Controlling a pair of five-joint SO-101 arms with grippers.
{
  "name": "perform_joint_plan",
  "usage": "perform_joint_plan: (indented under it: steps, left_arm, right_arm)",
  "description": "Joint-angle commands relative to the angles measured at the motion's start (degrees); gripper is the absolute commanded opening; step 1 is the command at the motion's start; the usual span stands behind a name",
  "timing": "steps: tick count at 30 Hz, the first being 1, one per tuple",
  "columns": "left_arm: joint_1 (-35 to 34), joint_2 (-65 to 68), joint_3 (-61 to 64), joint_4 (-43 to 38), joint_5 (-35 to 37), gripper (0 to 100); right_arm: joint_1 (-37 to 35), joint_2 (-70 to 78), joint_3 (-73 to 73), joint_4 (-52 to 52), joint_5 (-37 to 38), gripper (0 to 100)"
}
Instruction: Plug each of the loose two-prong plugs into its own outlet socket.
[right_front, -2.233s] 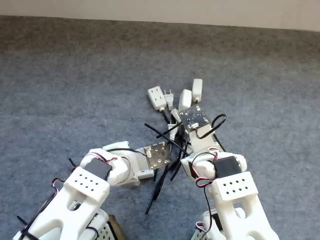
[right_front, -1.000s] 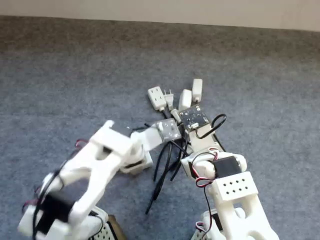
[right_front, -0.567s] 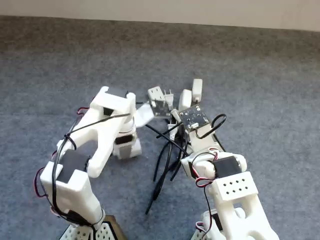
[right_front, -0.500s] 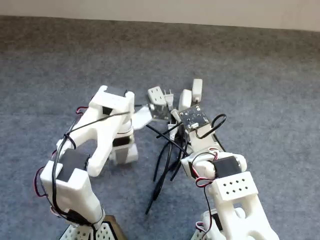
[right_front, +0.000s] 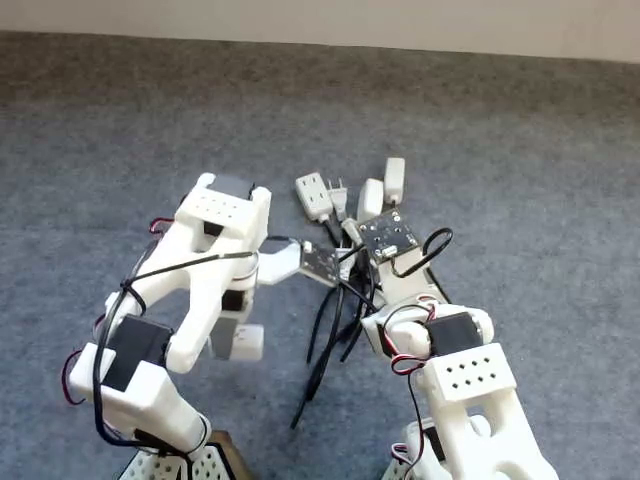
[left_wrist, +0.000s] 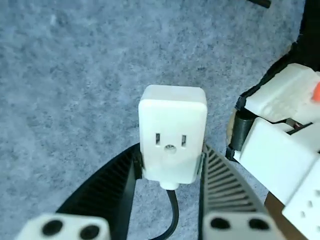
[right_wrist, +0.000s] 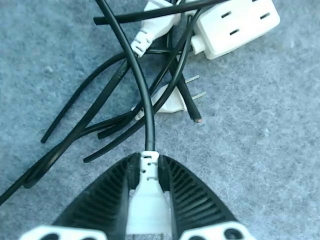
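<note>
My left claw (left_wrist: 170, 161) pinches a socket (left_wrist: 172, 130) by its sides, mid-frame, slots facing out, presumably to take prongs. My right claw (right_wrist: 148, 167) clamps a plug (right_wrist: 146, 200) at the bottom edge; a loose plug (right_wrist: 170, 102) lies just above, among cords (right_wrist: 100, 117).

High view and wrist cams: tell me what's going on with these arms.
Two arms sit over a tangle of plugs and sockets on grey carpet. The left gripper is clamped on a white outlet socket, slots facing its camera. The right gripper is clamped on a white cord end; its prongs are hidden. A loose two-prong plug lies among black cords near a white outlet block, not in any socket.
</note>
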Motion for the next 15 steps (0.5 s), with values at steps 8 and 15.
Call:
perform_joint_plan:
  steps: [8,15]
  left_arm:
    - [-1.0,-2.6,-5.1,-0.8,3.5,26]
    - [-4.1,-2.5,-4.6,-5.8,4.7,26]
  right_arm:
    - [-0.4,-1.4,-0.2,-0.7,1.1,0.6]
    - [-0.4,-1.4,-0.2,-0.6,1.7,0.6]
